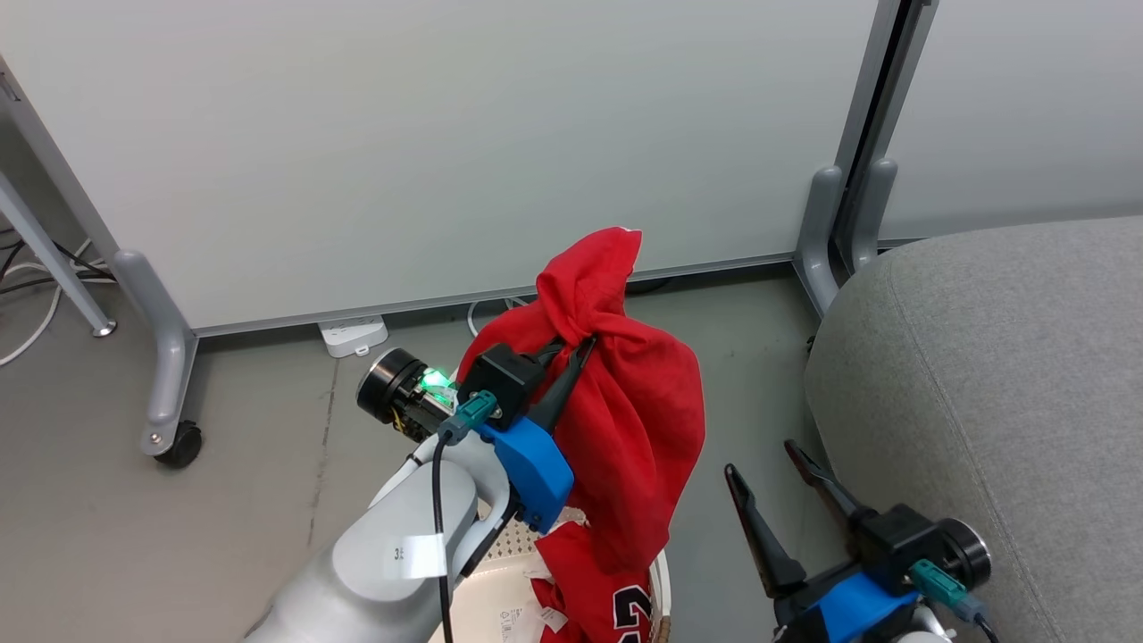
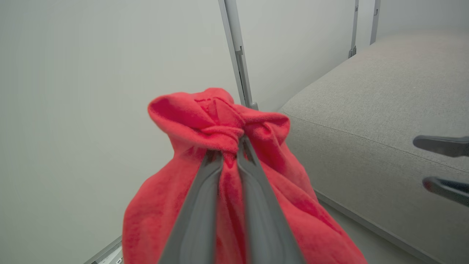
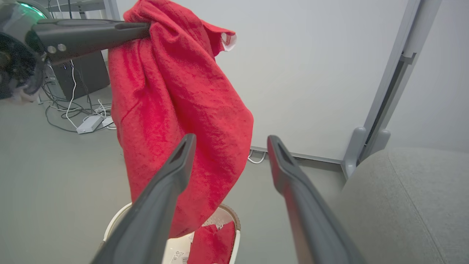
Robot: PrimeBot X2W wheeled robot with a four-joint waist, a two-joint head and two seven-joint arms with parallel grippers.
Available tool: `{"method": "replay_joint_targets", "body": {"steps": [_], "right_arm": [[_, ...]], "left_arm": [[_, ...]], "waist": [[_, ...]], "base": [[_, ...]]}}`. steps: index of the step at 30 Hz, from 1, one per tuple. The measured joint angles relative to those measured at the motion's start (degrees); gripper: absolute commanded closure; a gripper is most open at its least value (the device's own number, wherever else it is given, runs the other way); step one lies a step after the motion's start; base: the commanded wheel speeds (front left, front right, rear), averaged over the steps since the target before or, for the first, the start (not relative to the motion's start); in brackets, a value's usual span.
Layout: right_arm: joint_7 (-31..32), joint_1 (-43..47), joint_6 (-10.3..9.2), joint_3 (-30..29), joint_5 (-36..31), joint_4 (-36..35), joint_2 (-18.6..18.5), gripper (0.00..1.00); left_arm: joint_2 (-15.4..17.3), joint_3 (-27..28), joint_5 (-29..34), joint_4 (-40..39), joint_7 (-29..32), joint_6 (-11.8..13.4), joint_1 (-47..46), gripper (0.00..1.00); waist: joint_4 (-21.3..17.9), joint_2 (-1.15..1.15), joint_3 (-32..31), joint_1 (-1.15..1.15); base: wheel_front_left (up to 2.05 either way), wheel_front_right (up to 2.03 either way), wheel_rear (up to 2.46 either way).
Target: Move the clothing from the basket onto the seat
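Note:
My left gripper [image 1: 582, 342] is shut on a bunched fold of a red garment [image 1: 625, 420], which hangs from the fingers [image 2: 253, 183] above the basket [image 1: 500, 589]. A second red piece with black numerals [image 1: 607, 598] lies inside the basket, at the bottom edge of the head view. The grey seat [image 1: 991, 393] stands to the right. Low beside its front edge, my right gripper [image 1: 763, 460] is open with nothing between its fingers [image 3: 289, 172]. In the right wrist view the hanging garment [image 3: 179, 110] dangles over the basket rim [image 3: 231, 216].
A white partition wall [image 1: 429, 143] on grey wheeled feet [image 1: 170, 393] runs behind the basket. A power strip [image 1: 353, 335] and cables lie on the grey floor by the wall. More cables and a dark box [image 3: 84, 73] sit further left.

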Motion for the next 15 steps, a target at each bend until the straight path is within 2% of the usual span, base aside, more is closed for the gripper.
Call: {"method": "replay_joint_targets", "body": {"steps": [7,15], "right_arm": [[0.0,-3.4,0.00,8.0,1.4,0.5,-0.2,0.00],[0.0,-9.7,0.00,16.0,3.5,4.8,0.1,0.00]], "left_arm": [[-0.1,-0.5,-0.3,0.0,0.1,0.0,0.0,1.00],[-0.4,-1.4,-0.3,0.0,0.1,0.0,-0.6,1.00]], "waist": [[0.2,0.00,0.7,0.00],[0.7,0.00,1.9,0.01]], "base": [[0.00,0.00,0.00],[0.00,0.00,0.00]]}}
